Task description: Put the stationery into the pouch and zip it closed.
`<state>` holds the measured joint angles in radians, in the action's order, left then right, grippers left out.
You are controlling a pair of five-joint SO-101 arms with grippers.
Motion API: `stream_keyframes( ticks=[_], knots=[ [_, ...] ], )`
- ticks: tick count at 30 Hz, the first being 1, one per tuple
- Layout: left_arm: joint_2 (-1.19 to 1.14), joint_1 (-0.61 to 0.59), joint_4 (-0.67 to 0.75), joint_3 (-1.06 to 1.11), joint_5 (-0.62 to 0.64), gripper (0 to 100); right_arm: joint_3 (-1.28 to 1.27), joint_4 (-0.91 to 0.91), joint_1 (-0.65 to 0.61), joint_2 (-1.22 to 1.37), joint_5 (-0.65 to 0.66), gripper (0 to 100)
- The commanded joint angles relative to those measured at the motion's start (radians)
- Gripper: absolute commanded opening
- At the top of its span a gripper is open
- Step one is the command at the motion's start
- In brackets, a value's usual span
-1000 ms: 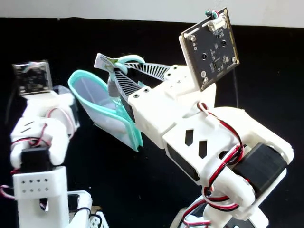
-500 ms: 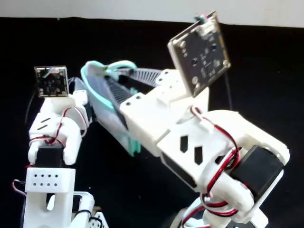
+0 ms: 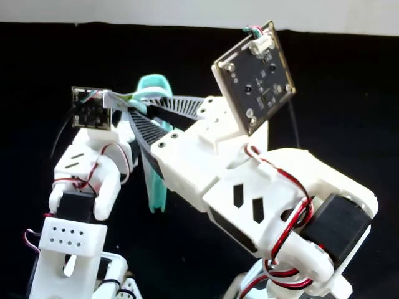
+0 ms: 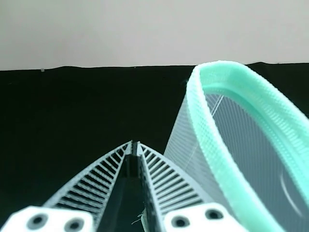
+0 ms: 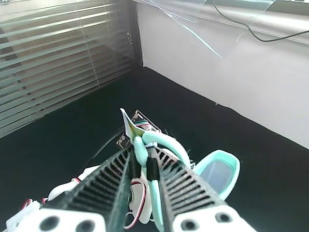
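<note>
The pouch (image 3: pixel 154 180) is clear mesh with a teal rim and hangs in the air, edge-on in the high view. My right gripper (image 5: pixel 142 145) is shut on its teal strap near a white tag (image 5: pixel 128 126), and the pouch body (image 5: pixel 217 174) hangs beyond it. In the high view the right gripper (image 3: pixel 134 103) is at the pouch's top, right beside the left arm's camera board (image 3: pixel 92 109). My left gripper (image 4: pixel 134 144) is shut, tips together with nothing seen between them, close beside the pouch's open teal rim (image 4: pixel 231 145). No stationery is visible.
The black table top (image 3: pixel 349 93) runs under both arms to a white wall (image 4: pixel 145 29) at the back. The right arm's large white body (image 3: pixel 262 187) takes up the front of the high view. Window blinds (image 5: pixel 58 48) stand at one side.
The left arm has swung right, up against the pouch. The right arm has shifted left, and the pouch has turned from showing its mesh face to hanging edge-on.
</note>
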<state>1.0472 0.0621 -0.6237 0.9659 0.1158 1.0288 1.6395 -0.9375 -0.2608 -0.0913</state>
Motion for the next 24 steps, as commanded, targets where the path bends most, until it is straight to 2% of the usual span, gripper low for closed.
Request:
stream_keyframes(
  ticks=[1,6,18,24],
  knots=[
    [0.004,0.048,0.018,-0.002,0.000,1,0.039,-0.007,-0.027,-0.002,0.006,0.6],
    [0.004,0.065,0.018,0.050,-0.002,1,0.039,-0.007,-0.068,-0.001,0.008,0.6],
    [0.008,0.054,0.018,0.110,-0.006,1,0.030,-0.018,-0.064,0.004,0.003,0.6],
    [0.013,-0.038,0.018,0.111,-0.006,1,0.039,-0.012,-0.067,0.067,-0.002,0.6]
  ],
)
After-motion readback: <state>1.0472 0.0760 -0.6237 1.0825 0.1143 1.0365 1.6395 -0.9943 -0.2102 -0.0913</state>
